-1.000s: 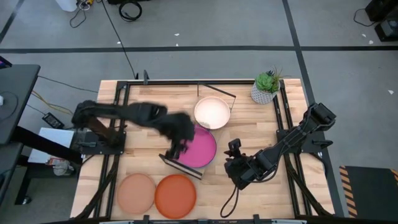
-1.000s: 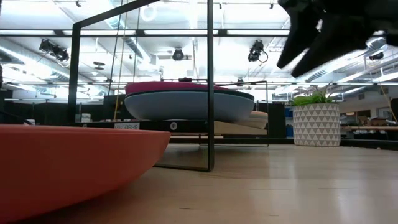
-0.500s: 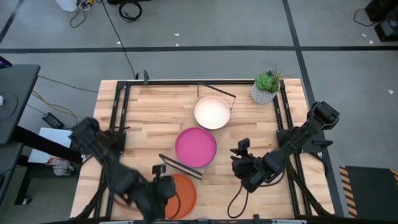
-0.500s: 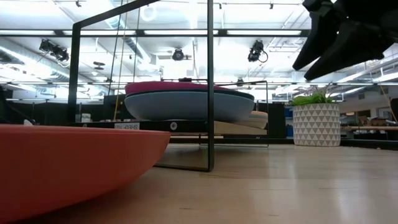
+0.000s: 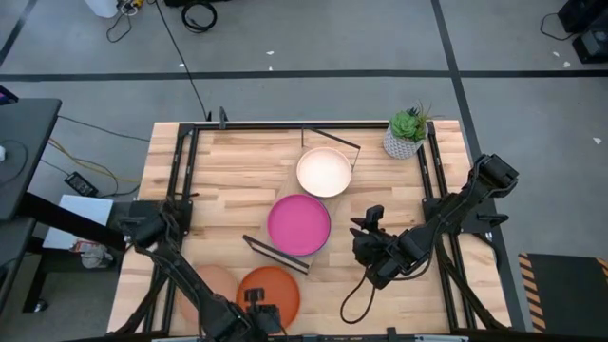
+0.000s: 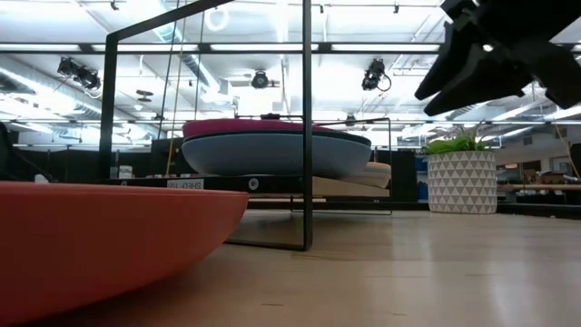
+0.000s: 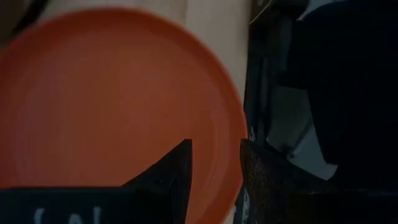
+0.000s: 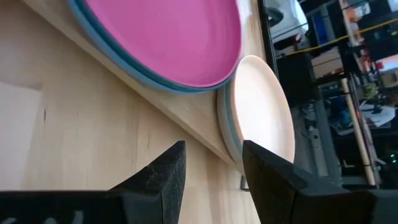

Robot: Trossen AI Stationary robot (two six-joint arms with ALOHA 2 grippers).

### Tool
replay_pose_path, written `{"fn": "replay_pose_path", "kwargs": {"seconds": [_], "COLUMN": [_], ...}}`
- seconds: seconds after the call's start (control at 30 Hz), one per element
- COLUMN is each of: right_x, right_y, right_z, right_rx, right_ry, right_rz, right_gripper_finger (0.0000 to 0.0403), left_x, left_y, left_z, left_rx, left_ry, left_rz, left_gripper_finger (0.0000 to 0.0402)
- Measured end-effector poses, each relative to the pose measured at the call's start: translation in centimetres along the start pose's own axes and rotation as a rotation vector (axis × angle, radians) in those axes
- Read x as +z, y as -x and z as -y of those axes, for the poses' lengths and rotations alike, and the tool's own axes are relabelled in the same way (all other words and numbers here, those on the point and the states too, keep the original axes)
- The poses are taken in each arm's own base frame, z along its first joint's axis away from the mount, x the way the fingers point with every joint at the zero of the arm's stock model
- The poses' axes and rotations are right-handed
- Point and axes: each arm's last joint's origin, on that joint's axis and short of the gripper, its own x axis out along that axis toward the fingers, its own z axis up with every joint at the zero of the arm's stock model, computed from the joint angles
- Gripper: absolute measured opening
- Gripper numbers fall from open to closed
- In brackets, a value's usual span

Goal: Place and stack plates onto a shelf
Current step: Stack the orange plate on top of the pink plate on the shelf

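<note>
Trouble could come at the table's near edge: the left gripper (image 5: 258,316) hangs right over the orange plate (image 5: 269,294), and if its fingers (image 7: 168,177) close on too thin a bite of the rim the plate may tip or slide off as it lifts, or knock the tan plate (image 5: 207,293) lying just beside it. A low carry to the shelf (image 5: 285,255) also risks clipping its black leg, or landing the plate off centre on the stack. The left gripper stands parted by a narrow gap, nothing between the fingers, the orange rim just ahead of them in the wrist view; whether a fingertip touches the plate I cannot tell. The right gripper (image 5: 372,220) hovers off the table beside the shelf, likewise parted and empty, with the magenta plate (image 8: 168,37) ahead of it, stacked on a light blue plate (image 8: 118,59) on the board, and the cream plate (image 8: 264,115) beyond on the same board. The plant pot (image 5: 406,135) sits well away at the far corner.
</note>
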Motion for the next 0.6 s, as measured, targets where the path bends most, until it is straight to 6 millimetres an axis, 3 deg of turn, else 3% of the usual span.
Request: {"fn": "replay_pose_path", "kwargs": {"seconds": [0.2,0.6], "right_x": [0.3,0.6], "right_y": [-0.7,-1.2], "right_z": [0.3,0.5], "right_rx": [0.017,0.041], "right_ry": [-0.037,-0.029], "right_rz": [-0.014,-0.015], "right_gripper_finger": [0.0165,0.0165], "left_x": [-1.0,-2.0], "left_y": [-1.8,-4.9], "left_z": [1.0,1.4], "left_rx": [-0.019,0.001], "left_ry": [0.101,0.090], "left_rz": [-0.021,-0.072], "left_gripper_finger": [0.0141,0.0141]}}
